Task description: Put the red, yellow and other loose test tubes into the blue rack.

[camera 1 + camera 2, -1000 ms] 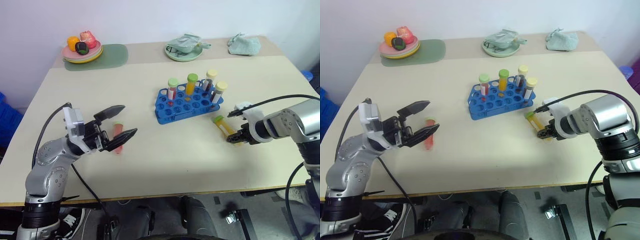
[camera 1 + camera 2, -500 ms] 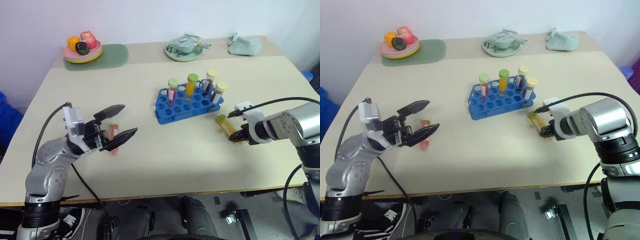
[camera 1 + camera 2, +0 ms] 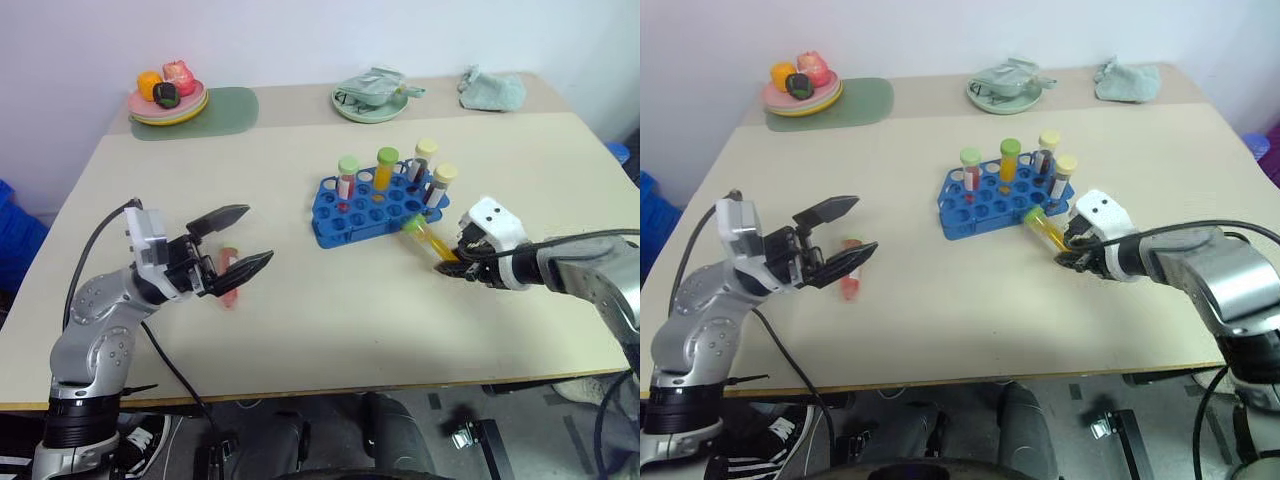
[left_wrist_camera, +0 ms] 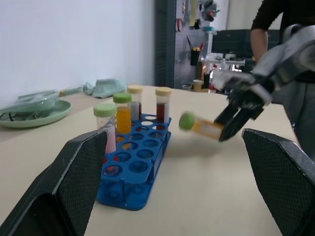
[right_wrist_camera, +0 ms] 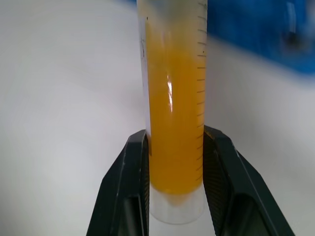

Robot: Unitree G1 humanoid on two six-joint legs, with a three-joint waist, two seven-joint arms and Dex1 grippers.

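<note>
Four tubes [image 3: 385, 170] stand in the blue rack [image 3: 350, 224]. My right gripper [image 3: 452, 266] squeezes the yellow tube [image 3: 427, 240]; my left gripper [image 3: 243, 242] gapes, maybe over the red tube [image 3: 230, 281] on the bench [image 3: 330, 320].

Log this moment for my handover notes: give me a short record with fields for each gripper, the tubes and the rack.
right gripper: shut on the yellow tube, held tilted above the table, green cap toward the blue rack
left gripper: open, hovering over the red tube
red tube: lying loose on the table
blue rack: four tubes standing upright in its far holes
far edge: plate of toy food, green dish, crumpled cloth
</note>
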